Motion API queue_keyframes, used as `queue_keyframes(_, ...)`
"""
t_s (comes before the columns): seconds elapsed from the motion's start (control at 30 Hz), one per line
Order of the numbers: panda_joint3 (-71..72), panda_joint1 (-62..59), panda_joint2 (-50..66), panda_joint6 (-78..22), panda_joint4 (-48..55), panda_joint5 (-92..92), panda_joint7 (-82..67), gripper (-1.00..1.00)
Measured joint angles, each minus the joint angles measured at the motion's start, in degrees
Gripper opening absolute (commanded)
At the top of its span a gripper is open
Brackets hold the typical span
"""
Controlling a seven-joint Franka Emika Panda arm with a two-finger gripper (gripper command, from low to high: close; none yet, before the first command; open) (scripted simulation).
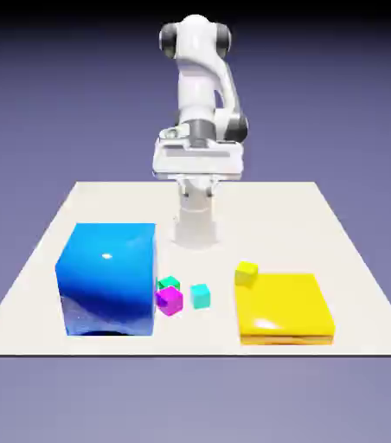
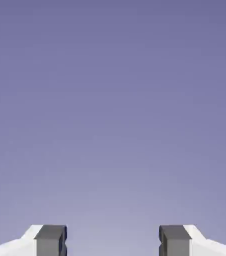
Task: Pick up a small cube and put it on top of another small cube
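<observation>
1. Near the table's front middle, the tiny glossy light cyan cube [image 1: 201, 296] is sitting just right of the small magenta cube [image 1: 169, 300] and small green cube [image 1: 169, 283]; the big glossy blue cube [image 1: 108, 277] is standing further left.
2. Far behind, the white two-finger gripper [image 2: 113, 242] is hanging with jaws spread wide, gripping nothing.
3. Rightward, the small yellow cube [image 1: 246, 273] is touching the flat yellow block [image 1: 284, 308].

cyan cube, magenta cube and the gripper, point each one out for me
cyan cube [image 1: 201, 296]: exterior view, on its front face.
magenta cube [image 1: 169, 300]: exterior view, on its front face.
gripper [image 2: 113, 241]: hand view, midway between the two grey fingertips, which stand apart.
</observation>
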Motion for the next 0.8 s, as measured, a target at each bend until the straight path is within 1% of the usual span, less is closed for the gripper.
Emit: queue_keyframes(0.8,-16.69,16.87,24.18,-6.58,-2.83,-16.17,-59.8,0.0)
